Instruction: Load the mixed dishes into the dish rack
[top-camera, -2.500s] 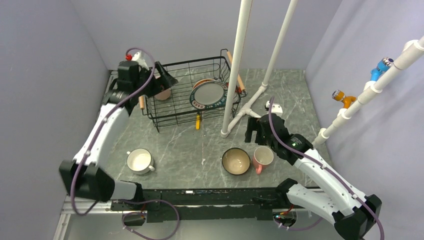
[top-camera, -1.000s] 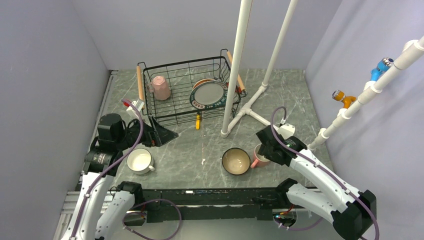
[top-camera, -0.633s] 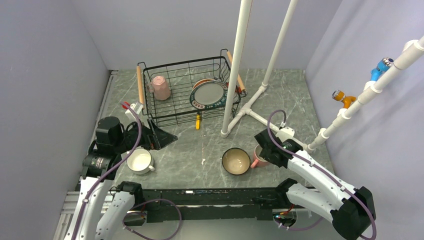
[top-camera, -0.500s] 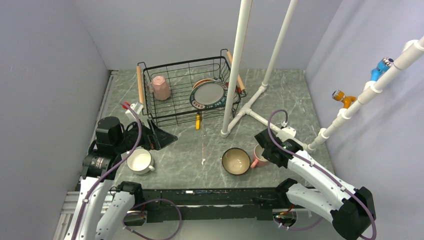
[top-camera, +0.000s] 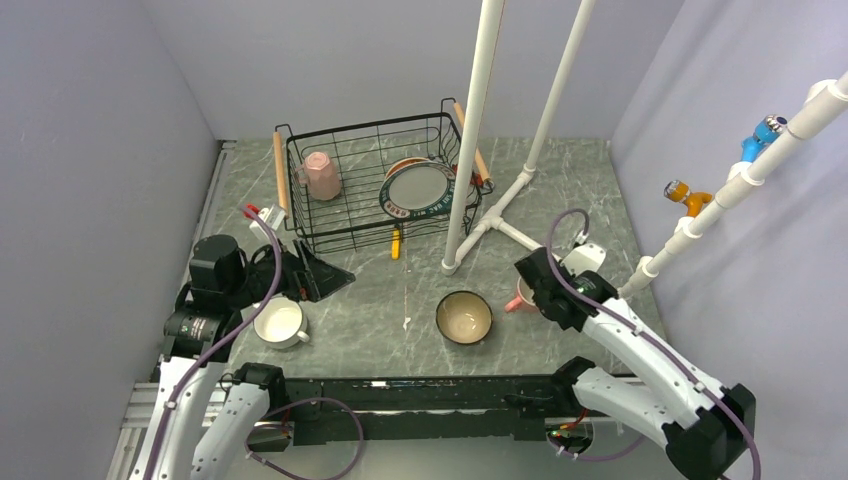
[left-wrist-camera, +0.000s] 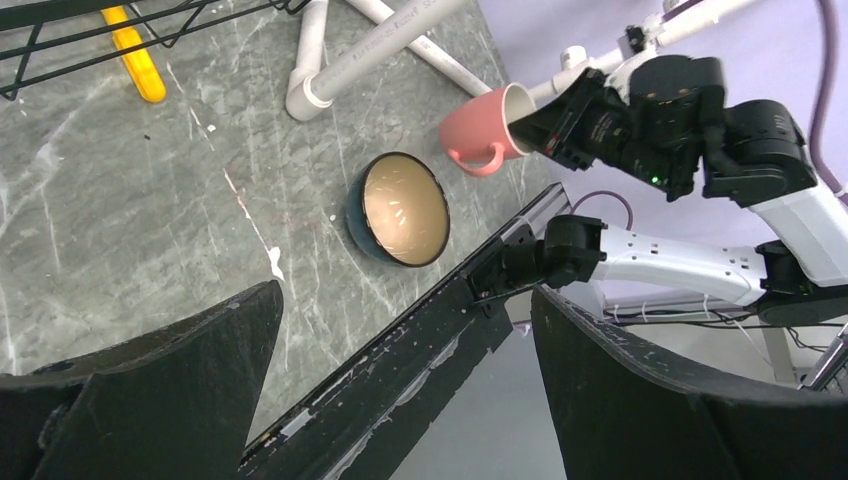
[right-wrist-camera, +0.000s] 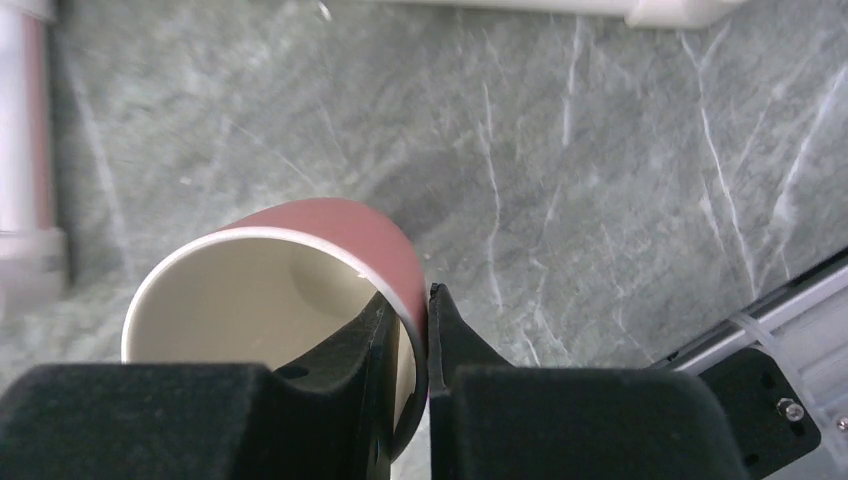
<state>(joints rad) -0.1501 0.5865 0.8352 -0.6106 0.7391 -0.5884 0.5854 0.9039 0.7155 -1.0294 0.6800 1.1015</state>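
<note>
Top view: dish rack (top-camera: 281, 170) sat at the back of the table, just left of centre, with the other pink mug (top-camera: 322, 176) and the patterned plate (top-camera: 418, 188) inside it. White cup (top-camera: 279, 322) near left, blue bowl (top-camera: 464, 317) near centre, both on the table outside the rack. Left gripper (top-camera: 315, 275) was high above the table, not touching the white cup. Right gripper (top-camera: 528, 292) was at the pink mug (top-camera: 519, 297), right of the bowl.

Left wrist: left gripper (left-wrist-camera: 400, 400) was spread wide, holding nothing. The pink mug (left-wrist-camera: 485, 130) was tilted in the right gripper (left-wrist-camera: 540, 118), beyond the bowl (left-wrist-camera: 403, 208).

Right wrist: right gripper (right-wrist-camera: 410, 300) was clenched on the mug's (right-wrist-camera: 300, 240) wall, one finger inside, one outside.
</note>
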